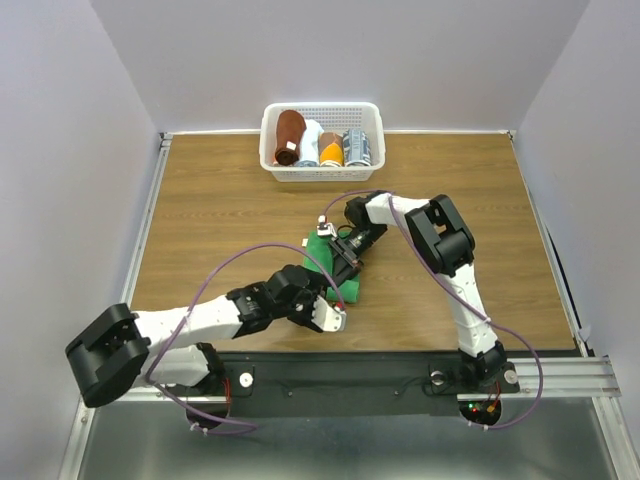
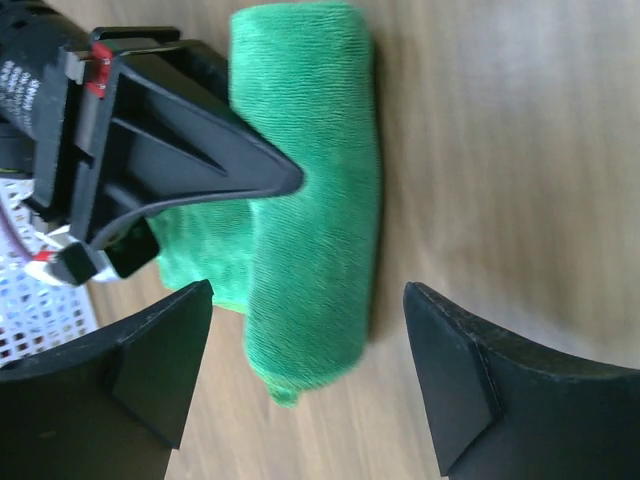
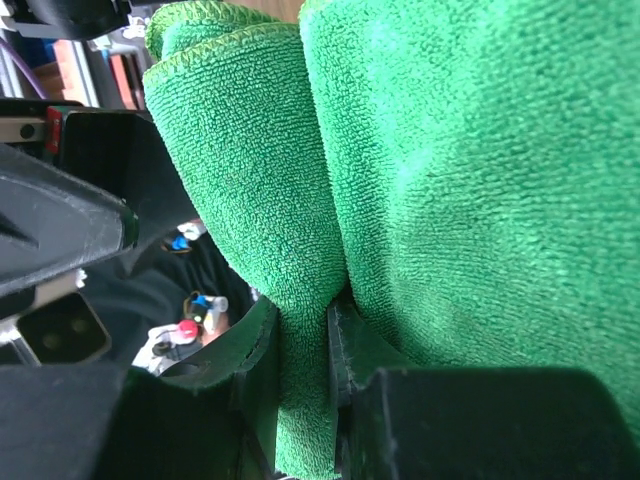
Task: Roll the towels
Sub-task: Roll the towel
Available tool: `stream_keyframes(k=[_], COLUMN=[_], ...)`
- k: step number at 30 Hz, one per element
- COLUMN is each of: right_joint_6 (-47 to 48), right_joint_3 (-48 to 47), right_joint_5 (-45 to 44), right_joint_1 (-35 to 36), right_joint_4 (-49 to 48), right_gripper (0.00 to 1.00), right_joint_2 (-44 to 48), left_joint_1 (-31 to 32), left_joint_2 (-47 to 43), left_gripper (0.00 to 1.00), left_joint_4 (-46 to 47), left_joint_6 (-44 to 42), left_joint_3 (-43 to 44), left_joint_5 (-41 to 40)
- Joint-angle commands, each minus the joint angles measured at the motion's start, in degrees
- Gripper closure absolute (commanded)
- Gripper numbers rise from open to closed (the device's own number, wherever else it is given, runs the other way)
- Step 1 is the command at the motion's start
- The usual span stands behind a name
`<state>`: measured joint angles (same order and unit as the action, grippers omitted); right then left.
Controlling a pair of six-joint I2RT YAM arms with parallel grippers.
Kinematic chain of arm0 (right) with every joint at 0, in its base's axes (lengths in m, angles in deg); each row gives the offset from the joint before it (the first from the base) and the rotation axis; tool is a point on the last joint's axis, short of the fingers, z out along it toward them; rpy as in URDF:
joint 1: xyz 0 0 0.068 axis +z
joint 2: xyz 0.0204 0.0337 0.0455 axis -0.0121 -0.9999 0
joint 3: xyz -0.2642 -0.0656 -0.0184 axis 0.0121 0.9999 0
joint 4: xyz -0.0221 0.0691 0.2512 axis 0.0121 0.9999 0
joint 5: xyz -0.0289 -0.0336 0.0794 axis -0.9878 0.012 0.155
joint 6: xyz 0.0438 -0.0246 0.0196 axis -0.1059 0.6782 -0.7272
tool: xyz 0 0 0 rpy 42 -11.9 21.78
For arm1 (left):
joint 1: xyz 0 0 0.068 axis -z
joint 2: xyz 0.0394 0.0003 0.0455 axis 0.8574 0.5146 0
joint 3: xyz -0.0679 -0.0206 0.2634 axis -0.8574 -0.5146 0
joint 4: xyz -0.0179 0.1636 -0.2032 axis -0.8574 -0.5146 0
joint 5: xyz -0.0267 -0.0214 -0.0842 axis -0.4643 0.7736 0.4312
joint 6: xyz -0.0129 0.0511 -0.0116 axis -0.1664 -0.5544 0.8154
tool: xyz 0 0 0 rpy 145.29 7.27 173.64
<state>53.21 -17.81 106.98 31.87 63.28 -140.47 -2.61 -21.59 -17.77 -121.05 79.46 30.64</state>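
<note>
A green towel (image 1: pixel 341 270) lies partly rolled on the wooden table (image 1: pixel 220 220) in the middle. In the left wrist view the roll (image 2: pixel 315 200) lies ahead of my left gripper (image 2: pixel 305 340), which is open and empty with its jaws on either side of the roll's near end, not touching it. My right gripper (image 1: pixel 345 257) is shut on a fold of the green towel (image 3: pixel 300 330); the cloth fills the right wrist view and is pinched between the two fingers. The right gripper's finger (image 2: pixel 200 160) shows lying across the towel.
A white basket (image 1: pixel 270 140) at the back centre holds several rolled towels, among them a brown one (image 1: pixel 289 137) and an orange one (image 1: pixel 331 150). Metal rails run along the table's left, right and near edges.
</note>
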Motion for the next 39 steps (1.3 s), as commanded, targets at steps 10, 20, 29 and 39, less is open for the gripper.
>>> stream_keyframes(k=[10, 20, 29, 39], right_joint_6=[3.69, -1.57, -4.40, 6.85], right_joint_3=[-1.50, -7.56, -15.83, 4.55], right_joint_5=[-7.16, -9.71, -16.92, -14.98], right_joint_1=[-0.51, -5.86, -16.30, -20.90], right_joint_4=[-1.87, -0.73, -0.82, -2.13], right_gripper=[0.85, 0.33, 0.16, 0.01], right_joint_2=[-2.85, 5.41, 17.18, 38.80], left_joint_1=[0.18, -0.35, -8.23, -21.26], left_joint_2=[14.17, 17.77, 26.64, 52.90], left_gripper=[0.52, 0.73, 0.84, 0.81], left_joint_4=[9.84, -15.21, -31.62, -58.52], left_joint_6=[-5.56, 1.73, 5.16, 1.83], left_joint_3=[1.72, 12.18, 25.86, 52.78], left_joint_5=[-3.72, 8.92, 20.70, 38.81])
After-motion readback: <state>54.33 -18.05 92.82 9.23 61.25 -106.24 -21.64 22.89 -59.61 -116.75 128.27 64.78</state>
